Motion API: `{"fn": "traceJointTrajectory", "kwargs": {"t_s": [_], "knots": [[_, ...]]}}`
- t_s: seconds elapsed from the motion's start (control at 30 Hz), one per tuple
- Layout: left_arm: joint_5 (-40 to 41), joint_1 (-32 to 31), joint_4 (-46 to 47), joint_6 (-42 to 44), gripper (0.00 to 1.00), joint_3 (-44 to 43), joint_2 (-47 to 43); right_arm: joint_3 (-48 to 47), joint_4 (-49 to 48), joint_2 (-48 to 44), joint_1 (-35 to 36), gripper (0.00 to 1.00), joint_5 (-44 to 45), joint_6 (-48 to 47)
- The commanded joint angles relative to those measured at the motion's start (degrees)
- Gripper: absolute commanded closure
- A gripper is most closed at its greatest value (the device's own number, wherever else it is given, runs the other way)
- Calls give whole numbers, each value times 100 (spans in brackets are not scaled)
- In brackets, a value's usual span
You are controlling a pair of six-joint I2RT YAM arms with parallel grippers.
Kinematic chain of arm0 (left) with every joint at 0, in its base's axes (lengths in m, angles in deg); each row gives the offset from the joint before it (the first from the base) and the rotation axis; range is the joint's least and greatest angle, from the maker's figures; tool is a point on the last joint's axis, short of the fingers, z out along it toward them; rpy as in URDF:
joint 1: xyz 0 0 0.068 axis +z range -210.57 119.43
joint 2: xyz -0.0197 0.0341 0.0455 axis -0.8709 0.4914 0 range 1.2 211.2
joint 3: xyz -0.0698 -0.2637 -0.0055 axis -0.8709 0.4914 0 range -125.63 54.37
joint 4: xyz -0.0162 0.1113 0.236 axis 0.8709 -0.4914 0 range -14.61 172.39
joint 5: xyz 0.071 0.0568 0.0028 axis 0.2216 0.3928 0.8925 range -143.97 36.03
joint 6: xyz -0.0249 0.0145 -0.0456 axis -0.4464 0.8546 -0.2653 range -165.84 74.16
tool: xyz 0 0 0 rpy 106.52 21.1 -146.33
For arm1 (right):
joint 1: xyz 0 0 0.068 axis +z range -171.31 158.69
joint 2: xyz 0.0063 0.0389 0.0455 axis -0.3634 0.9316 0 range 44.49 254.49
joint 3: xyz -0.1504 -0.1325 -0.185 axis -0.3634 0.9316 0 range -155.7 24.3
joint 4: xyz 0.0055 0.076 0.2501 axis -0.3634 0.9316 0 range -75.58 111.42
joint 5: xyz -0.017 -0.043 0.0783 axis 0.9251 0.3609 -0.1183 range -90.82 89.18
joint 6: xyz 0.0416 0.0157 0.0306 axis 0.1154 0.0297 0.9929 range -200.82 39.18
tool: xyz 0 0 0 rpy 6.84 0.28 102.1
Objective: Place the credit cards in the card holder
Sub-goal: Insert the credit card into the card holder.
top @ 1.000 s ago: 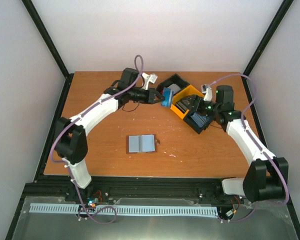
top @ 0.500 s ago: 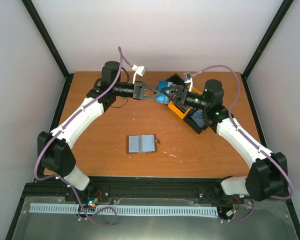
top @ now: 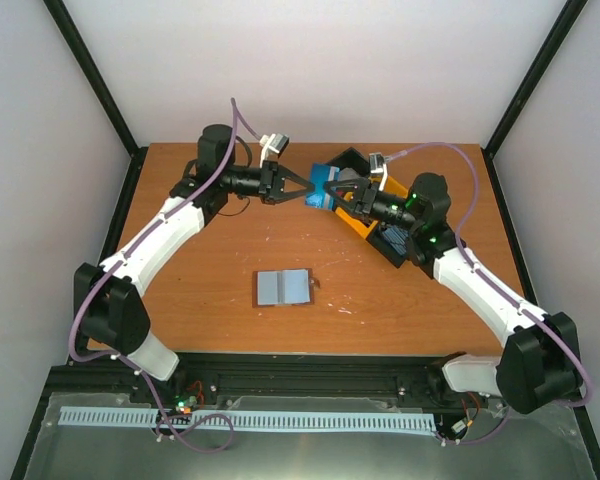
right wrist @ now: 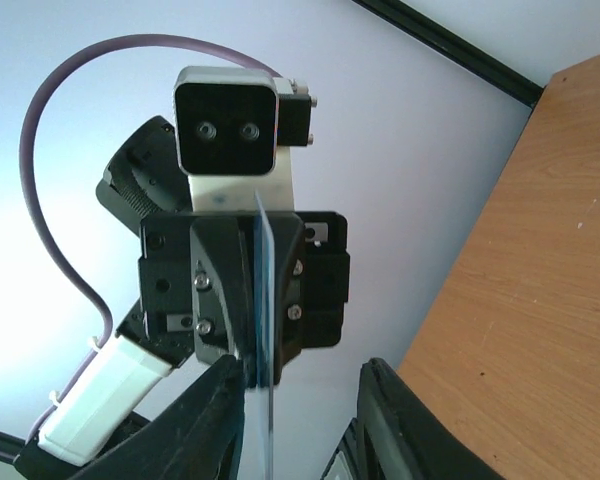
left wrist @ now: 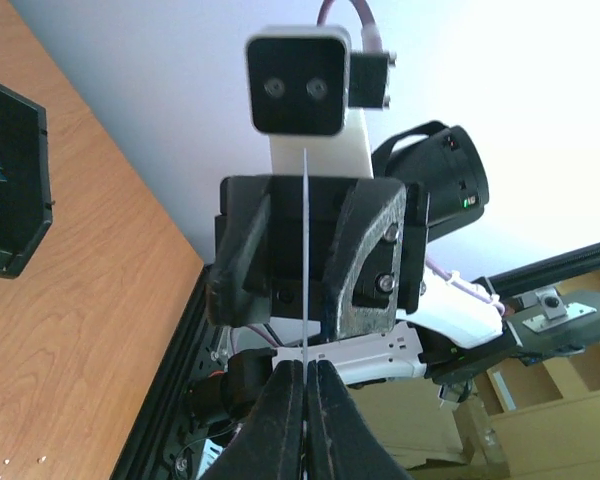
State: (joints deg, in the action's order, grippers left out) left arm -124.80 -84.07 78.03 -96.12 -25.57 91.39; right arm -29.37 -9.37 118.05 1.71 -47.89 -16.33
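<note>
A blue credit card [top: 321,186] hangs in the air above the table's far side, pinched at one end by my left gripper [top: 308,191], which is shut on it. In the left wrist view the card [left wrist: 306,250] is a thin edge-on line rising from the closed fingertips [left wrist: 306,368]. My right gripper [top: 336,191] faces the left one from the other side. In the right wrist view the card [right wrist: 266,300] stands between its jaws, close to the left finger [right wrist: 220,410]; the jaws are apart. The card holder [top: 282,287] lies open on the table, pale blue-grey inside up.
A black-and-yellow compartment tray [top: 364,216] sits at the back right under the right arm, with more blue cards [top: 398,241] in it. Its black corner [left wrist: 15,190] shows in the left wrist view. The wooden table [top: 200,290] ends at black frame rails.
Both grippers have come together over the back of the table. The right gripper has moved onto the card's free end and its jaws have narrowed. The left keeps its grip.
</note>
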Motion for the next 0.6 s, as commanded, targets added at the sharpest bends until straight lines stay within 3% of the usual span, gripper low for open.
{"fn": "traceJointTrajectory", "kwargs": {"t_s": [0.0, 0.23, 0.3, 0.57], "knots": [[29, 127, 237, -203, 99, -23, -199, 159, -273, -278, 84, 70, 133, -109], [9, 127, 225, -148, 99, 40, -186, -103, -553, 27, 207, 96, 77, -63], [68, 127, 127, -63, 95, 73, -193, -153, -688, 114, 265, 97, 98, 17], [1103, 416, -1060, 819, 39, 295, -411, 140, 174, -96, 273, 97, 645, -471]]}}
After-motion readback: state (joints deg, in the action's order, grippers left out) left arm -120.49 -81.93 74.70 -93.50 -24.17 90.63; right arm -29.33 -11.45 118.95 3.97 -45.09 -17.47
